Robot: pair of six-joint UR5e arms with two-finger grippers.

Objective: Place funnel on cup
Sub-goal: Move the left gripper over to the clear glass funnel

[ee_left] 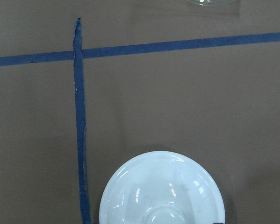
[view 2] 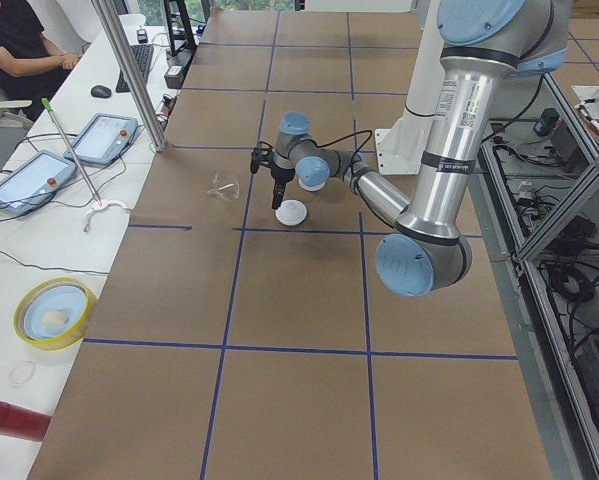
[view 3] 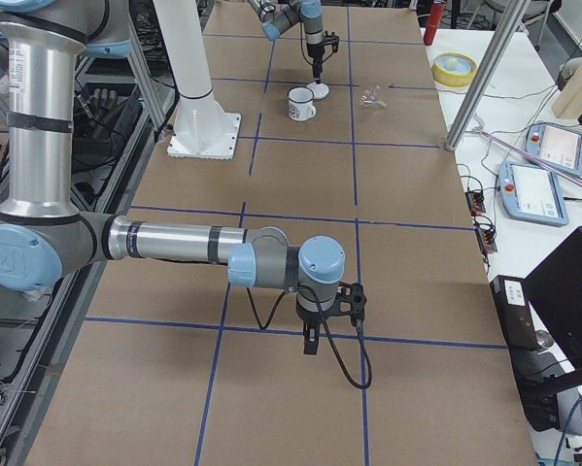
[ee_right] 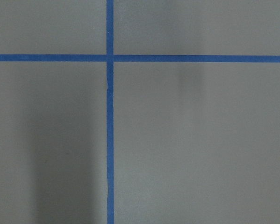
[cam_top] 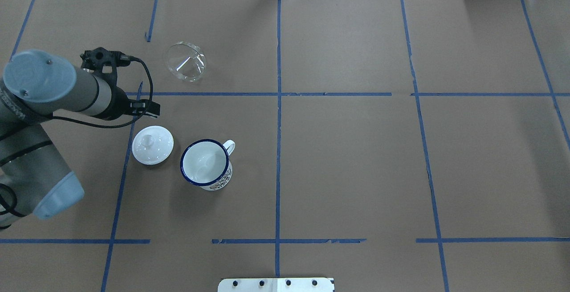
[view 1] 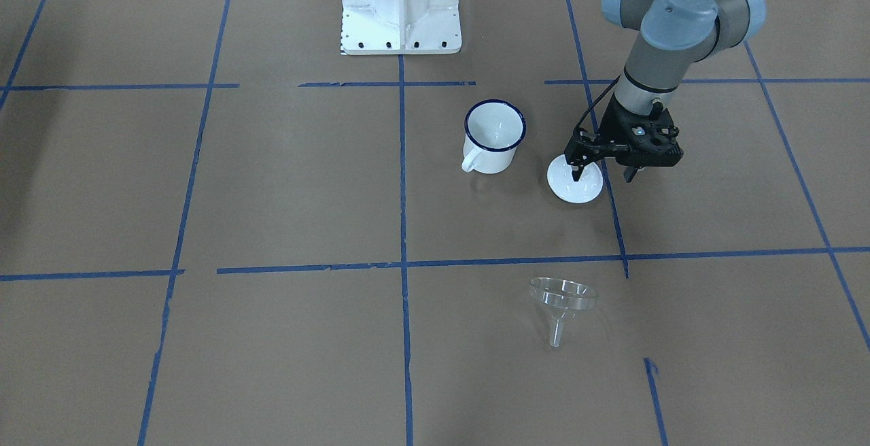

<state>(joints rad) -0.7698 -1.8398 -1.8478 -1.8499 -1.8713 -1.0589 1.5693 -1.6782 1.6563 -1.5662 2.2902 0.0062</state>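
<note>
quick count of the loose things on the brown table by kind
small transparent funnel: 1
white enamel mug with dark blue rim: 1
round white knobbed lid: 1
total: 3

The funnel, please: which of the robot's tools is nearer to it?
Left. The left tool hovers beside the white lid, a short way from the funnel; the right tool is far off toward the table's other end.
</note>
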